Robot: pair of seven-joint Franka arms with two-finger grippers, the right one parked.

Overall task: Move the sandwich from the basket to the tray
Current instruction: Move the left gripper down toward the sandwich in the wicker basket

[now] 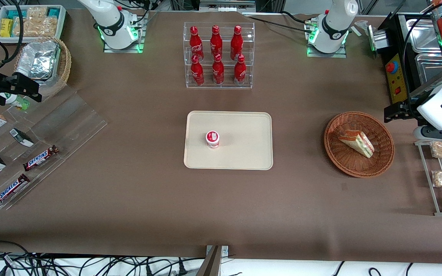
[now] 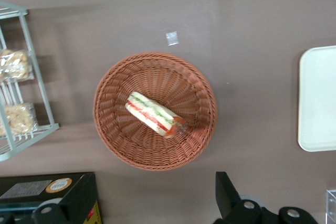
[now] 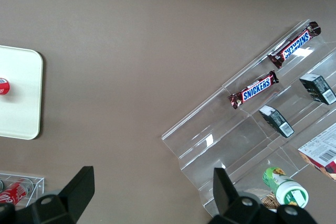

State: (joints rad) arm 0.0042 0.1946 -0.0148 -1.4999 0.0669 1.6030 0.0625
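Left wrist view: my gripper (image 2: 152, 214) hangs spread wide above the basket (image 2: 113, 139), gripping nothing; the sandwich (image 2: 153, 114) lies inside it. Approach step — next I descend and straddle the wedge, then tray (image 2: 317, 98).

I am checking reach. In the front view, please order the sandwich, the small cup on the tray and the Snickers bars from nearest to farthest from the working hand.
Hand beside the basket.
1. Sandwich, in basket.
2. Cup, on tray.
3. Snickers bars, parked arm's end.

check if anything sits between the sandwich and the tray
Nothing visible: only bare table lies between the sandwich in the basket and the tray. A small cup already stands on the tray. The pincer hangs open above the basket.
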